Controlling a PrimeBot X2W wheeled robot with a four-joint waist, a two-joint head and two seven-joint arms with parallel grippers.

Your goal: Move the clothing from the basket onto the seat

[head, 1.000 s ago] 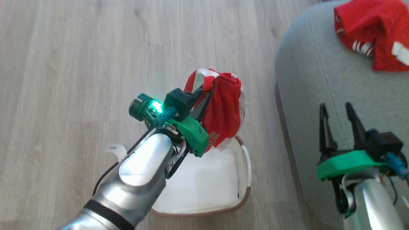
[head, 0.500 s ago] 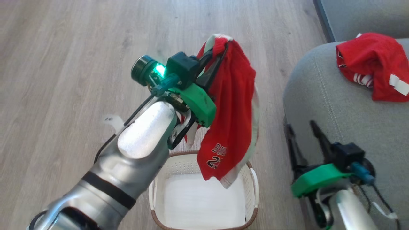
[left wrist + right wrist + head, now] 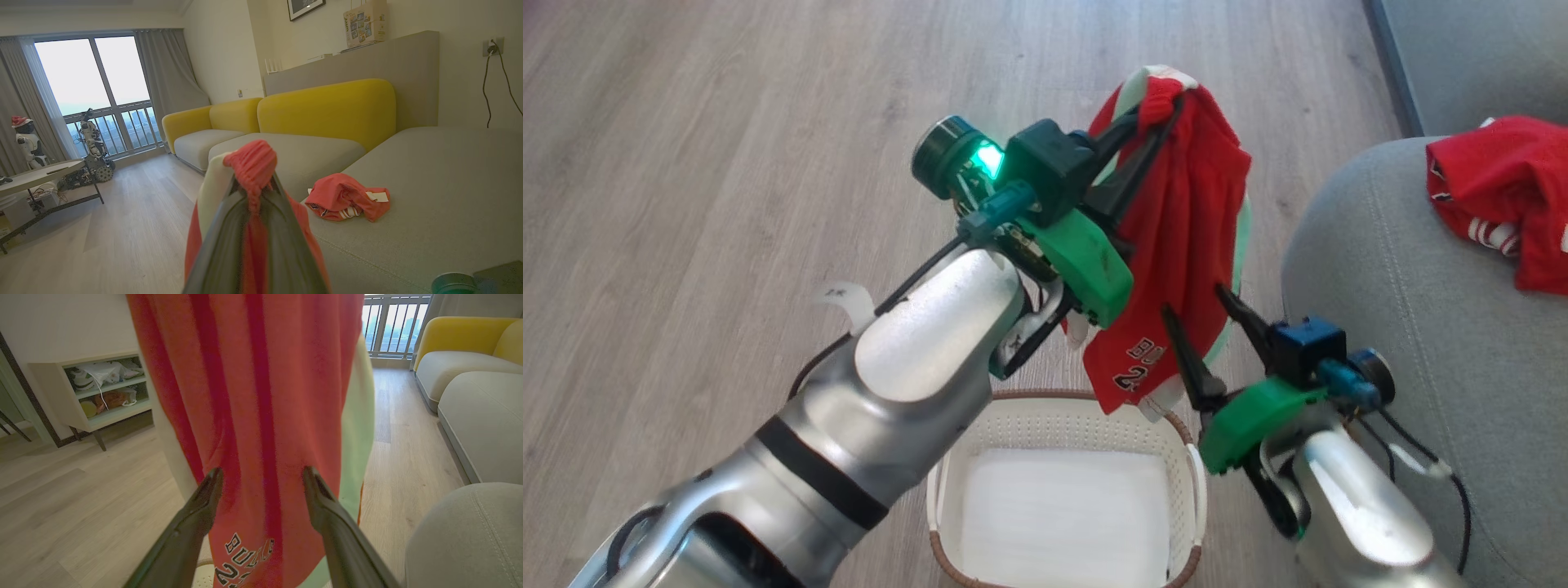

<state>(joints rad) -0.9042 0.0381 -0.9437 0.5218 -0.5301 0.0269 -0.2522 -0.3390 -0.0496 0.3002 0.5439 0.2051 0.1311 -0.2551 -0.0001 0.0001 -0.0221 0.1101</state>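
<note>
Our left gripper (image 3: 1166, 108) is clamped on a bunched fold of the red garment (image 3: 1188, 237), in the upper centre of the head view. In the left wrist view its two dark fingers rise from the bottom edge and pinch together, and a knot of red cloth (image 3: 250, 161) bulges above their tips, with a white strip of trim just to the left.

From that pinch the red garment hangs straight down in long folds. Its lower edge carries dark-and-white lettering and ends above the basket (image 3: 1045, 425), clear of the brown rim. The basket sits at the bottom centre of the head view, its white flat bottom showing.

Our right gripper (image 3: 1194, 300) stands lower right of the hanging cloth, jaws spread wide. In the right wrist view (image 3: 261, 472) its fingertips frame the lower part of the fabric (image 3: 261, 396), one tip on each side of a red fold. We cannot tell whether they touch it.

Further out, the seat (image 3: 1380, 286) fills the right side of the head view. A second red garment (image 3: 1503, 196) lies crumpled on it at the right edge, and the left wrist view shows it right of centre (image 3: 347, 200) on the grey cushion (image 3: 429, 196). Pale wooden floor (image 3: 727, 163) covers the left half.
</note>
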